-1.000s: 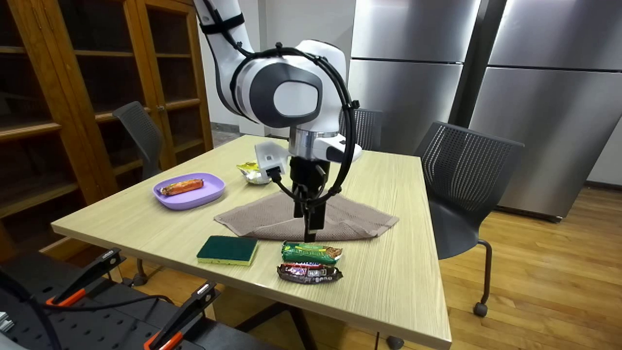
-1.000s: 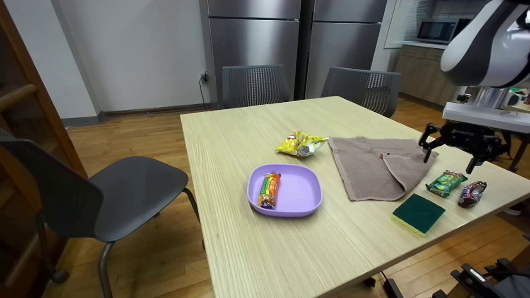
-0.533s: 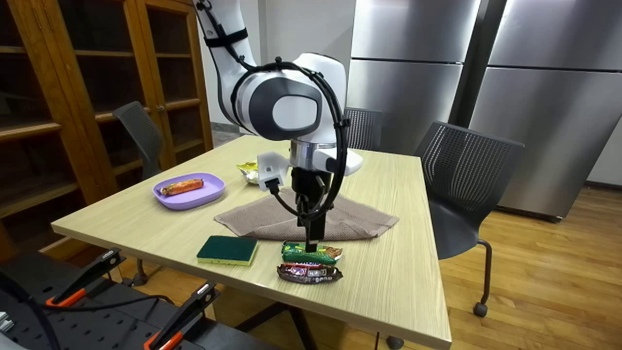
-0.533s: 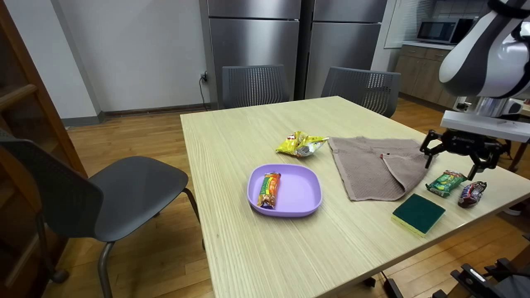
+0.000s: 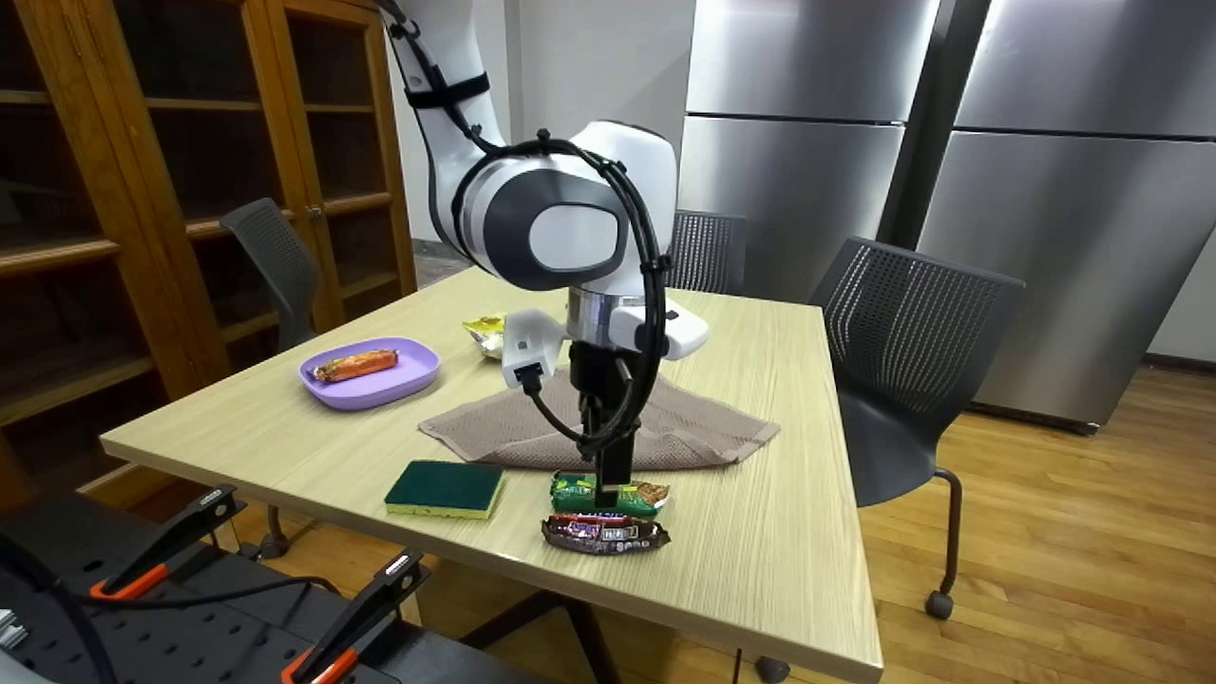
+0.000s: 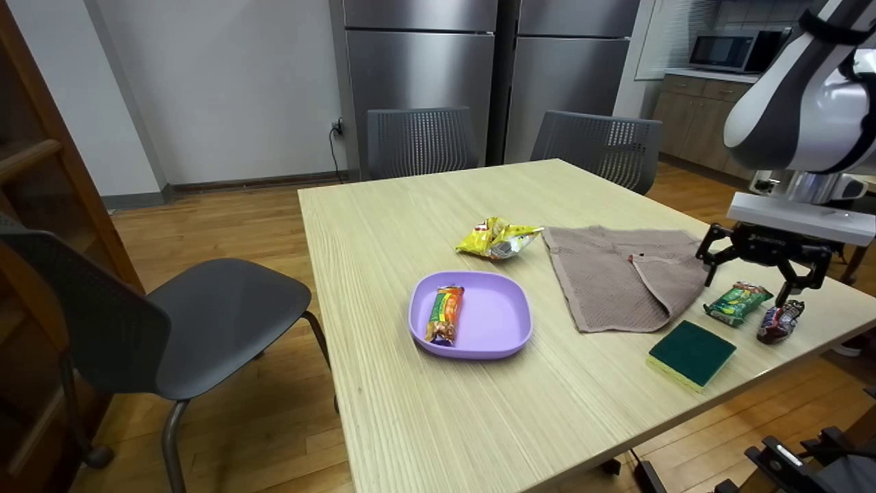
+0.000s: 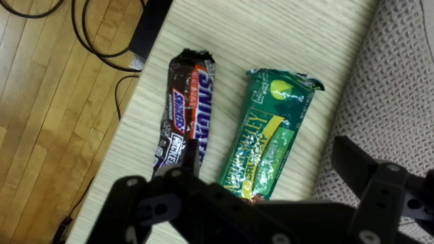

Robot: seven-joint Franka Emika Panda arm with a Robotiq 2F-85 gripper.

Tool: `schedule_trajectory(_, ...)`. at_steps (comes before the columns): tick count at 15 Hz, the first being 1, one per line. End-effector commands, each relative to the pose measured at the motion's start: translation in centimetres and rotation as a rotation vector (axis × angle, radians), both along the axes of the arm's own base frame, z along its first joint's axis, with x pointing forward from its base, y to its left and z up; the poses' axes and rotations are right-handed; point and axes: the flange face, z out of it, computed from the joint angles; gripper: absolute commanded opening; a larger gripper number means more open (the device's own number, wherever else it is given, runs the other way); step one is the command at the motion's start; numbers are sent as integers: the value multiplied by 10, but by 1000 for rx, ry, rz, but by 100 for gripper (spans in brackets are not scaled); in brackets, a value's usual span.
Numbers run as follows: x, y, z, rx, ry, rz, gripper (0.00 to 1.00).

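Note:
My gripper [image 7: 273, 156] is open and empty, fingers pointing down above the table. A green wrapped Nature Valley bar [image 7: 268, 135] lies between its spread fingers in the wrist view, with its near end hidden by the gripper. One finger overlaps a dark brown Snickers wrapper [image 7: 184, 108]; the other is over the edge of a taupe towel [image 7: 390, 88]. In an exterior view the gripper [image 6: 746, 291] hangs just above the green bar [image 6: 738, 303] and the Snickers [image 6: 780, 322]. In an exterior view a fingertip [image 5: 606, 494] partly covers the green bar [image 5: 570, 492].
A green and yellow sponge [image 6: 691, 352] lies beside the bars. A purple plate [image 6: 496, 315] holds an orange wrapped bar [image 6: 445, 315]. A crumpled yellow bag [image 6: 496, 237] lies behind the plate, near the towel [image 6: 609, 274]. The table's edge [image 5: 760, 636] is close to the Snickers. Chairs stand around.
My gripper has come down steadily and slightly toward the Snickers side, its fingers staying spread. The bars, towel, sponge and plate have not moved.

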Motion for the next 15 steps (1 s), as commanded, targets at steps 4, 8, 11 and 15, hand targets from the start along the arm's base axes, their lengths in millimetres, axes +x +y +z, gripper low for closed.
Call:
schedule_trajectory(4,3,-4,-3,8,-25,-58,100)
schedule_trajectory(8,6,-4,-4,17,-41,-88,100)
schedule_trajectory(11,5,-7,-6,16,-43,-100,100)
schedule_trajectory(15,6,-9,-8,25,-52,-118,100)
